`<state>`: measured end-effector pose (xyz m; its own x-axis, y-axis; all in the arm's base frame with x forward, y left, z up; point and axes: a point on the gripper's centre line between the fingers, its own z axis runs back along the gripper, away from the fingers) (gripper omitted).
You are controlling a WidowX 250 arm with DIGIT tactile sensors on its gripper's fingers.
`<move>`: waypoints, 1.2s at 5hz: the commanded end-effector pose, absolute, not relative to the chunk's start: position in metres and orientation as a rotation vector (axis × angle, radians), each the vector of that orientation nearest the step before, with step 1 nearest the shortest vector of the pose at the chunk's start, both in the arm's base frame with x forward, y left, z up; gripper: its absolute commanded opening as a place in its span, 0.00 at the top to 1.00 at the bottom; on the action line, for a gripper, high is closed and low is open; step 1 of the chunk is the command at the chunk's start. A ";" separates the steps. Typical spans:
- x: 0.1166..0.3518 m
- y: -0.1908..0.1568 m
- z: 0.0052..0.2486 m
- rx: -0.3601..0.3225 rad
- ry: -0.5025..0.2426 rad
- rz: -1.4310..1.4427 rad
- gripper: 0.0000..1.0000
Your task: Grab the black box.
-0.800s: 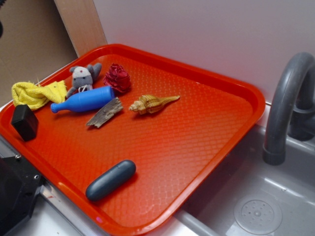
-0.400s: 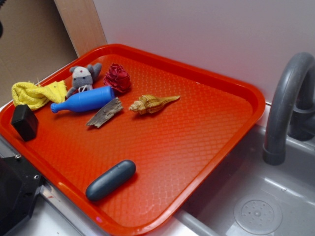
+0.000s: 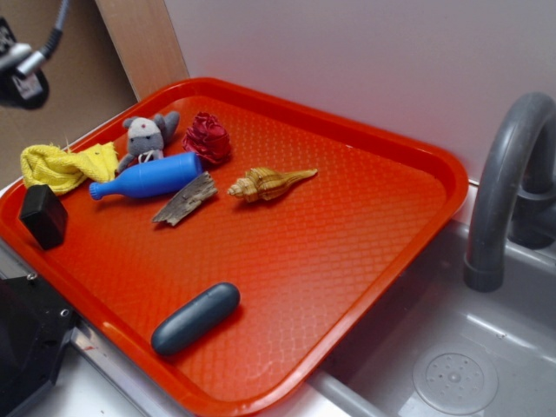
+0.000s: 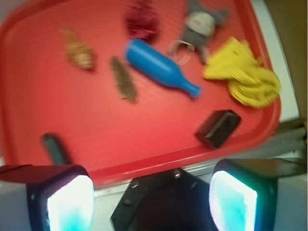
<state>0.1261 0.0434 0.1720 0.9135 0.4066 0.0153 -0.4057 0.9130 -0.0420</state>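
The black box (image 3: 43, 215) stands on the left end of the red tray (image 3: 347, 252), just below the yellow cloth (image 3: 65, 165). In the wrist view the black box (image 4: 219, 127) lies near the tray's near right corner. My gripper (image 4: 151, 197) is open and empty, high above the tray's near edge, with its two fingers far apart. The box sits beyond the right finger (image 4: 233, 199), well apart from it. In the exterior view only part of my arm (image 3: 22, 69) shows, at the top left corner, above and behind the box.
On the tray are a blue bottle (image 3: 148, 178), a grey plush toy (image 3: 146, 137), a dark red ball (image 3: 207, 137), a wood piece (image 3: 184, 200), a seashell (image 3: 269, 183) and a dark blue-grey capsule (image 3: 195, 318). A grey sink and tap (image 3: 504, 191) lie to the right. A black mount (image 3: 26, 339) sits at the tray's near left.
My arm has come into view at the top left corner of the exterior view. The objects on the tray have not moved.
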 end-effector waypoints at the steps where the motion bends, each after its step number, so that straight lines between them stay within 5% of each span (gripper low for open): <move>1: 0.117 0.100 0.122 -0.036 -0.025 0.658 0.00; 2: 0.110 0.114 0.082 -0.018 -0.016 0.714 0.00; 5: 0.110 0.114 0.082 -0.018 -0.016 0.714 0.00; 6: 0.103 0.121 0.051 -0.018 -0.056 0.737 0.00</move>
